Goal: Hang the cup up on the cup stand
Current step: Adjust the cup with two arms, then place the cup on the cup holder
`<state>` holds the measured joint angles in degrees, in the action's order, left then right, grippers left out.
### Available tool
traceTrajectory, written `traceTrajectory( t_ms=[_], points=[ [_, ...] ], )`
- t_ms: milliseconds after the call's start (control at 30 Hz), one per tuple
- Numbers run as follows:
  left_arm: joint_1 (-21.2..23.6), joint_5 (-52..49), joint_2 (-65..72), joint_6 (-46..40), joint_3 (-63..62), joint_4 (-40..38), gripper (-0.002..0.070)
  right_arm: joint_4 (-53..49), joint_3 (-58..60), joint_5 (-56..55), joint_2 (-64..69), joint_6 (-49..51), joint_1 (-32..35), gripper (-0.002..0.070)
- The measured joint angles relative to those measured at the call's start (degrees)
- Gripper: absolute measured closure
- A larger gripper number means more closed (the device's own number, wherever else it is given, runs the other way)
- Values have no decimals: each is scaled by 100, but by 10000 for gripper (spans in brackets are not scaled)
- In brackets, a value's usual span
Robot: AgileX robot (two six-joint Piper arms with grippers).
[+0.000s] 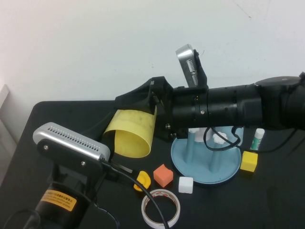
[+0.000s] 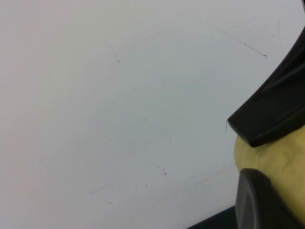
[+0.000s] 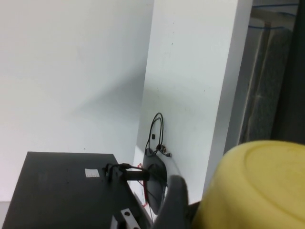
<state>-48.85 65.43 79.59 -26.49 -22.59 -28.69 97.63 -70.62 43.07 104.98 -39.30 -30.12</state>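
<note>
The yellow cup (image 1: 131,131) lies on its side in the air above the black table, mouth toward me. My left gripper (image 1: 104,130) is shut on the cup's rim; in the left wrist view one finger (image 2: 262,200) lies against the yellow wall (image 2: 281,157). My right gripper (image 1: 147,107) reaches in from the right and stands open around the cup's base (image 3: 257,186), one finger (image 3: 174,200) just beside it. The light blue cup stand (image 1: 190,164) sits under the right arm, its pegs upright.
In front of the stand lie an orange cube (image 1: 163,175), a white cube (image 1: 186,185), a small yellow-orange piece (image 1: 143,180) and a tape roll (image 1: 161,208). A yellow cube (image 1: 249,161) and a glue stick (image 1: 259,140) are on the stand's right.
</note>
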Motion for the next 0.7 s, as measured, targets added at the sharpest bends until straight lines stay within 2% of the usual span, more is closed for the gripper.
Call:
traceTrajectory(
  t_ms=[133,300,400,533,700],
  points=[
    [0,0,0,-4,0,-7,635,0,-49,12,3,-150,0,84],
    [0,-6,-113,-13,-3,122,454,-37,-346,161,35,-558,137,85],
    [0,-6,-396,-26,-3,202,371,-37,-486,311,46,-868,349,85],
    [0,-296,-1041,-33,-3,430,342,-2,-515,613,46,-1484,700,85],
    [0,-1952,-2178,66,-3,652,356,-33,-515,1174,46,-2631,1072,85]
  ],
)
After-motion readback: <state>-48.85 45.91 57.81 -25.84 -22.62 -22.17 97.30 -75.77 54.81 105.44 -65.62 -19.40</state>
